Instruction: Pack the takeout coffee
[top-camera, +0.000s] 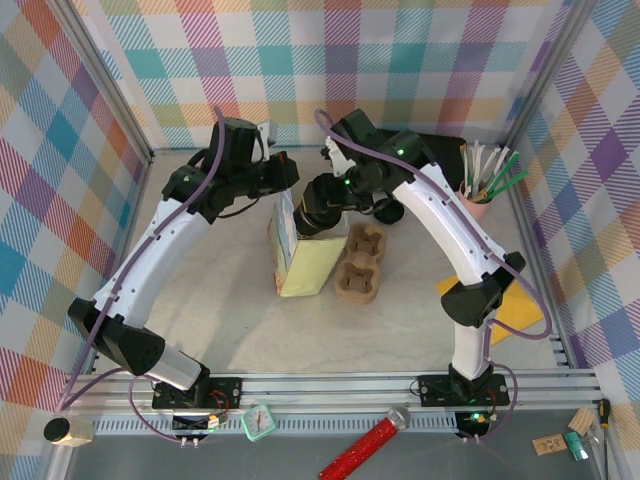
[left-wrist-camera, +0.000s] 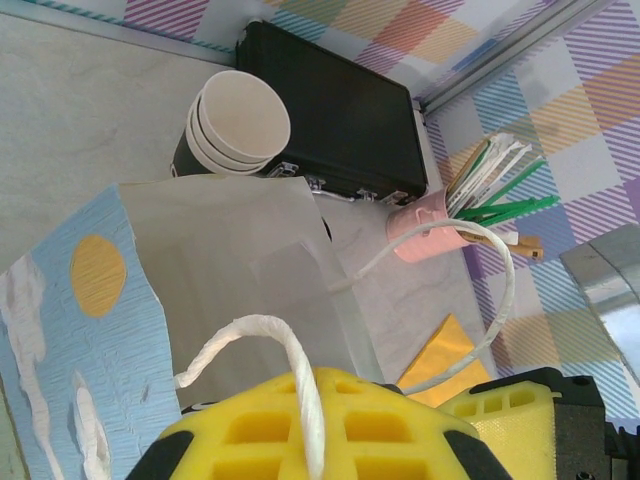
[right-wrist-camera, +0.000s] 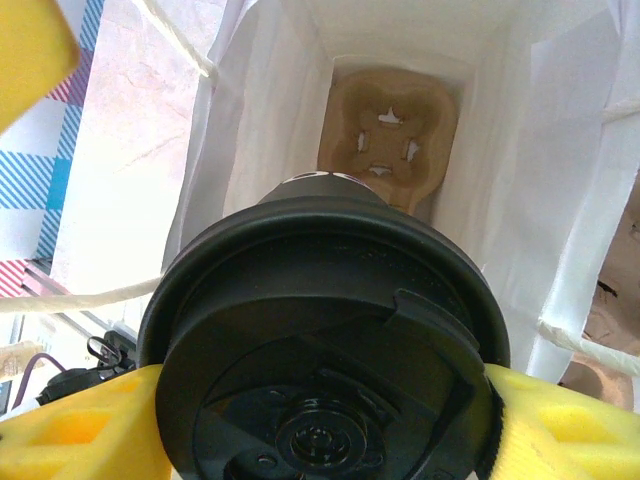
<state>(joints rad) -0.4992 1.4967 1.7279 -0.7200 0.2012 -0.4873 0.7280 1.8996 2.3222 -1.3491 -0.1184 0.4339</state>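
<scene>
I've got the right gripper (right-wrist-camera: 320, 440) partly open, its yellow pads (right-wrist-camera: 70, 430) clamped on either side of the takeout coffee (right-wrist-camera: 320, 330). The black lid faces the wrist camera, over the open mouth of the paper bag (right-wrist-camera: 260, 130). A pulp cup carrier (right-wrist-camera: 390, 130) lies at the bag's bottom. I've got the left gripper (left-wrist-camera: 440, 425) fully closed on the bag's cord handle (left-wrist-camera: 300, 360). A second carrier (top-camera: 360, 262) sits on the worktop (top-camera: 250, 320) just beside the bag.

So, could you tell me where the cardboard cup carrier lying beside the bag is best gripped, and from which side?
Probably a raised wall between wells of the cardboard cup carrier, taken straight down from above. It lies flat on the table, likely too wide to span, and the paper bag crowds its left edge, so a thin upright ridge suits the jaws better than a sideways approach.
</scene>
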